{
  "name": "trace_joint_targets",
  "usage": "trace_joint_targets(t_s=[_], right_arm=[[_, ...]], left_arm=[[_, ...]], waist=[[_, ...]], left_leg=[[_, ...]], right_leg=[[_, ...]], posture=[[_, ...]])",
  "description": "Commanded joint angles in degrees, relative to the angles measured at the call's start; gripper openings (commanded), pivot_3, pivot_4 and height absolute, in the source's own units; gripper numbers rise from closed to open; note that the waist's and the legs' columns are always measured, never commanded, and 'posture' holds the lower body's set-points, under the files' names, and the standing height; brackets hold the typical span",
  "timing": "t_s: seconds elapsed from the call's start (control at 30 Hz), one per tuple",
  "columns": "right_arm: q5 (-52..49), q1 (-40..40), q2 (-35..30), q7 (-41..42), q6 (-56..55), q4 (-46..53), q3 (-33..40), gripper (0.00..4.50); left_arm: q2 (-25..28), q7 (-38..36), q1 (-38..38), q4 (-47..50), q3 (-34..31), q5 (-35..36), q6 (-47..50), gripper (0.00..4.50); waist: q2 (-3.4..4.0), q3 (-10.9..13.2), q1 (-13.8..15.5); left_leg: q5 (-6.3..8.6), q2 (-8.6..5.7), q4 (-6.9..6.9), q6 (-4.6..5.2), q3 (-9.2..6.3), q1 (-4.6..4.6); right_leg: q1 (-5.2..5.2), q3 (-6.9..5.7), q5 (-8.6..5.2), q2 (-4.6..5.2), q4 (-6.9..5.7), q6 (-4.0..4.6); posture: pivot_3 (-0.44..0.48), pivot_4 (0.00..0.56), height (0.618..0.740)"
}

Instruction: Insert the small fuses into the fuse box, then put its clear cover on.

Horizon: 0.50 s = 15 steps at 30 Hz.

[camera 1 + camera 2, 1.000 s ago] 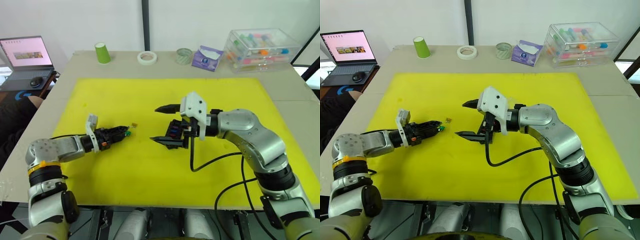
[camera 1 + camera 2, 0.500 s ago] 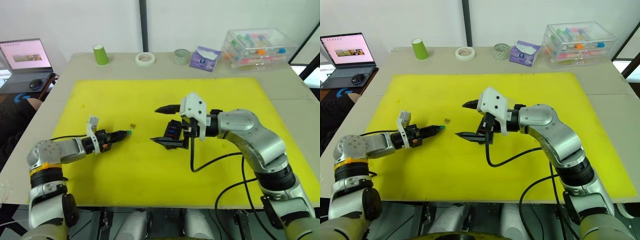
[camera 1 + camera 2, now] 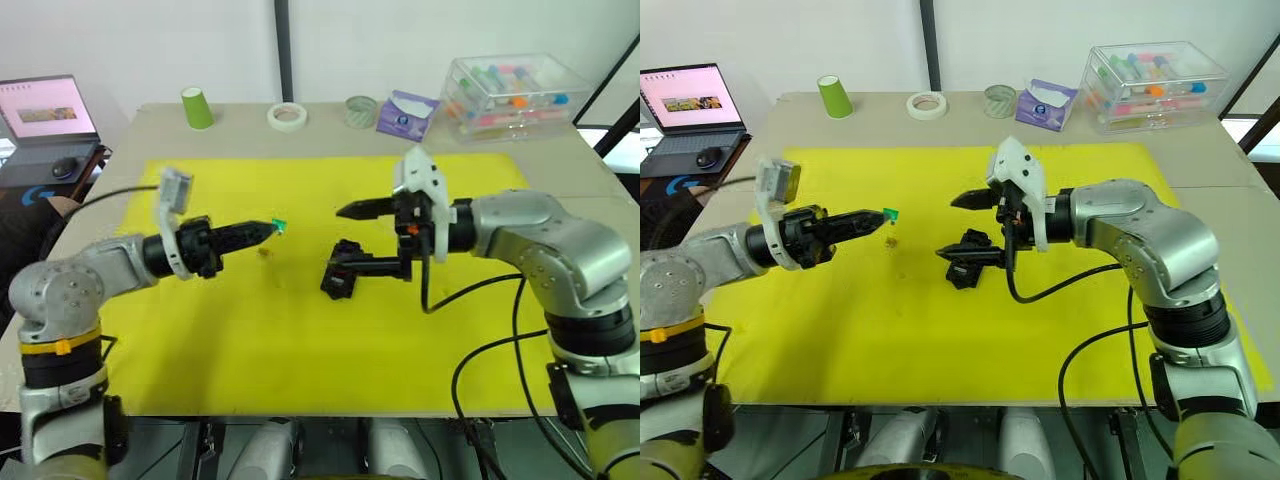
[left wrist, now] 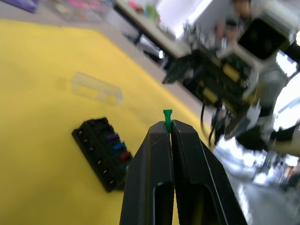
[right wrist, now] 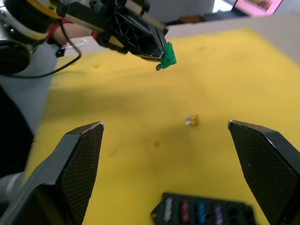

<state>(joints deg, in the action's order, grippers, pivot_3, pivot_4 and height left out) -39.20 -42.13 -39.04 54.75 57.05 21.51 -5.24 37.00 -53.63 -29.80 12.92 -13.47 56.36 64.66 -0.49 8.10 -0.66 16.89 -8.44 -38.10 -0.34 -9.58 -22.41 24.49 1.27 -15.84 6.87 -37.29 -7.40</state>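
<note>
Green plastic blade fuse [image 3: 279,225] pinched at left gripper [image 3: 268,229] tips, lifted above the yellow mat; light, slippery, hold by body. Right gripper [image 3: 340,240] gapes wide over black slotted fuse box [image 3: 966,270].

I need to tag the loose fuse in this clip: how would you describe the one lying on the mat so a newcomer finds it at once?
On the yellow mat, look between the left gripper, whose jaws pinch a small green plastic fuse, and the small black plastic fuse box. The tiny brownish fuse lies loose on the mat there, the only fuse neither held nor slotted.
</note>
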Motion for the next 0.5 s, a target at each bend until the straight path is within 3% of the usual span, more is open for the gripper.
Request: trace_joint_targets(t_s=[0.03,0.17,0.27,0.4,0.5], right_arm=[[-4.7,-2.1,1.7,-1.1,2.8,-0.1,3.1,4.10],[-6.6,-3.0,3.2,-3.7,5.3,0.0,3.8,2.84],[-7.0,-3.0,3.4,-4.3,5.5,0.3,3.4,2.84],[-7.4,-2.8,2.8,-4.1,5.6,1.0,2.9,1.99],[-7.4,-2.1,2.3,-3.8,5.7,1.6,2.5,1.99]], left_arm=[[1.6,-7.4,-1.0,2.1,5.9,-5.3,-9.5,0.00],[1.6,-11.8,-1.0,1.7,10.8,-11.5,-19.2,0.00],[0.8,-13.1,-1.7,1.0,12.9,-14.2,-23.6,0.00],[0.0,-14.2,-2.4,0.3,14.0,-15.8,-27.0,0.00],[-0.5,-14.4,-3.0,-0.3,14.1,-16.5,-28.5,0.00]], waist=[[0.02,0.0,0.0],[0.03,0.0,0.0],[0.03,0.0,0.1],[0.02,0.0,0.1],[0.02,0.0,0.0]], left_leg=[[0.00,0.01,0.01,0.00,0.00,0.00],[0.00,0.02,0.04,0.00,0.00,0.00],[0.00,0.02,0.04,0.00,-0.01,0.00],[0.00,0.01,0.02,0.01,-0.01,-0.02],[0.00,0.01,0.01,0.01,-0.01,-0.02]], right_leg=[[0.00,0.00,0.00,-0.01,0.02,0.00],[0.01,0.00,0.00,-0.01,0.03,0.00],[0.01,-0.01,0.00,-0.02,0.03,0.00],[0.01,-0.01,0.00,-0.01,0.04,0.00],[0.01,-0.02,0.00,-0.01,0.04,0.00]], posture=[[0.000,0.150,0.740],[0.000,0.150,0.740],[0.000,0.150,0.740],[0.000,0.150,0.740],[0.000,0.150,0.740]])
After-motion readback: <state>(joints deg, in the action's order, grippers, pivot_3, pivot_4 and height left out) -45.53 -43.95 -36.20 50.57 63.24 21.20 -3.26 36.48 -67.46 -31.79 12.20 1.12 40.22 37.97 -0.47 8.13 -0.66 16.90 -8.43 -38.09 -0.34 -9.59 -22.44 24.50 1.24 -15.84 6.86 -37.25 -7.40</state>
